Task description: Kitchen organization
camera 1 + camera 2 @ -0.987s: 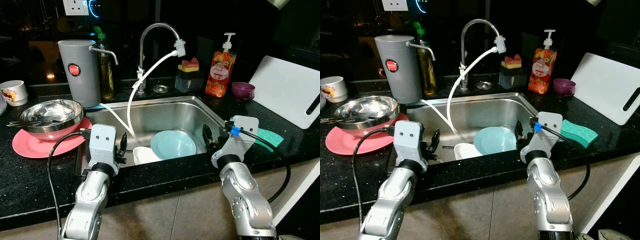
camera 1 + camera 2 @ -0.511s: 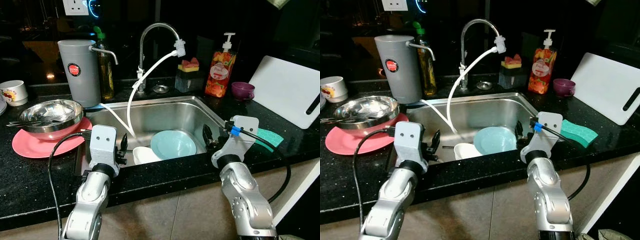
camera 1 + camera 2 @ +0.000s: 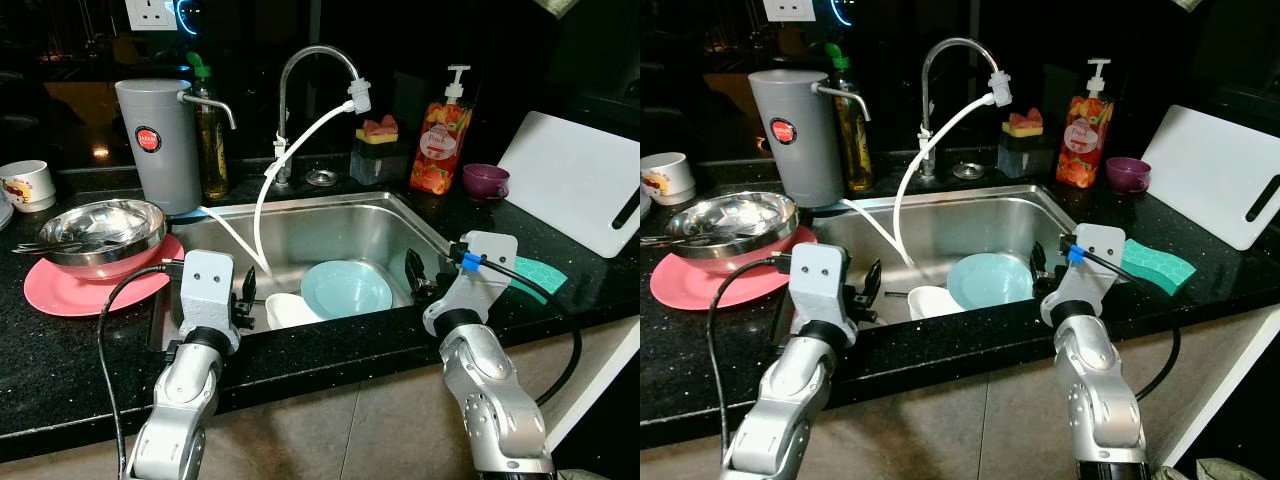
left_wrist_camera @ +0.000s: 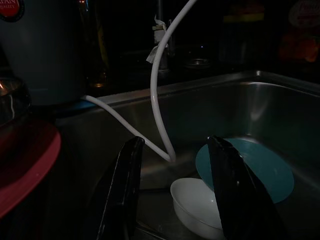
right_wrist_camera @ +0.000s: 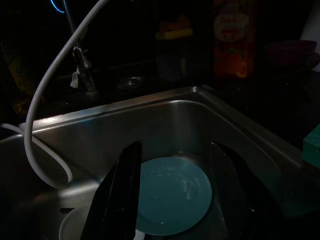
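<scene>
While both arms waited at the sink's front edge, nothing was held.
Head: plate (image 3: 346, 288) and bowl (image 3: 290, 309) lay touching in the sink (image 3: 330, 226).
Left wrist: left gripper (image 4: 175, 192) spread, bowl lower, ahead and right; move forward, right and down, avoiding the hose (image 4: 157, 95).
Right wrist: right gripper (image 5: 175, 192) spread above plate; take its rim.

Dim home kitchen, probably: sink (image 3: 330, 225), faucet (image 3: 300, 70).

The two eye views look forward and down from the head over the sink (image 3: 330, 225), taking in both arms. Each wrist view sits close behind its own pincer, looking along the fingers into the basin. All four views share the teal plate (image 5: 172, 195) just beyond both pincers.
</scene>
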Controlling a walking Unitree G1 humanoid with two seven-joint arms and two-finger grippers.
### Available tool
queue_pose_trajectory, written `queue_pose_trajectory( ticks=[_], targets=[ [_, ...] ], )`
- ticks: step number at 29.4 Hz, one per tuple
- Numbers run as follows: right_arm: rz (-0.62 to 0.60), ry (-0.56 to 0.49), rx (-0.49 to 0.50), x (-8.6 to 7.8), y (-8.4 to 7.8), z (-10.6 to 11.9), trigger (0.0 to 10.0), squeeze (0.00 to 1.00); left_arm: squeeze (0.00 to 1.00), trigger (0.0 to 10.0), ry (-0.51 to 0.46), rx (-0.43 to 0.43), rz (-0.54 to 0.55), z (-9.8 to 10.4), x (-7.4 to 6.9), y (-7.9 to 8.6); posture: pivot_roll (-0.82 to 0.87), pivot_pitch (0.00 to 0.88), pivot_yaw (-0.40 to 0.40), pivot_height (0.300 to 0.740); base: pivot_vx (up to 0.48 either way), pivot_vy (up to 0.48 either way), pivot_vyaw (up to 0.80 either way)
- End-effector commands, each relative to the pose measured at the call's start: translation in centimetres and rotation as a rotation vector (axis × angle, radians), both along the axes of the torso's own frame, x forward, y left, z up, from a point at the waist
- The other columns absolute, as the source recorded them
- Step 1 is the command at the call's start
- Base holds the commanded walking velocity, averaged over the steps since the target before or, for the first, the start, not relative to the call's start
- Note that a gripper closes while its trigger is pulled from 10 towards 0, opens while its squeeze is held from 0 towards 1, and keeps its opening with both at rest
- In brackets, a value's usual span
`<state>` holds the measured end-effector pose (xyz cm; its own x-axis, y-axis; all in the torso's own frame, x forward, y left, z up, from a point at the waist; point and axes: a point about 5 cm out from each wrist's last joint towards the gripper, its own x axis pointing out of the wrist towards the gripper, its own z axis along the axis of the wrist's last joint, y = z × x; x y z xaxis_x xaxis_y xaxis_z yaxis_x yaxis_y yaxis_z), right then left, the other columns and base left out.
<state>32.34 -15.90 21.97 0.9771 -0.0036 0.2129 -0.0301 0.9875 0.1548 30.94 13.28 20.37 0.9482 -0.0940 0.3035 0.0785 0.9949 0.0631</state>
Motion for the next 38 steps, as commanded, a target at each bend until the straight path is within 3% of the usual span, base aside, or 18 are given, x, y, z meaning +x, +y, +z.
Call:
queue_pose_trajectory(
  ticks=[1,38],
  targets=[
    [-0.002,0.009,0.009,-0.01,-0.20,-0.07,10.0,0.00,0.00,10.0,0.013,0.006,-0.004,-0.39,0.04,-0.27,0.07,0.055,-0.057,0.740,0.000,0.000,0.00],
    [0.001,0.015,0.012,0.07,-0.07,-0.23,10.0,0.00,0.00,10.0,0.012,0.012,-0.012,-0.36,0.10,-0.33,0.07,0.052,-0.057,0.740,0.000,0.000,0.00]
  ],
)
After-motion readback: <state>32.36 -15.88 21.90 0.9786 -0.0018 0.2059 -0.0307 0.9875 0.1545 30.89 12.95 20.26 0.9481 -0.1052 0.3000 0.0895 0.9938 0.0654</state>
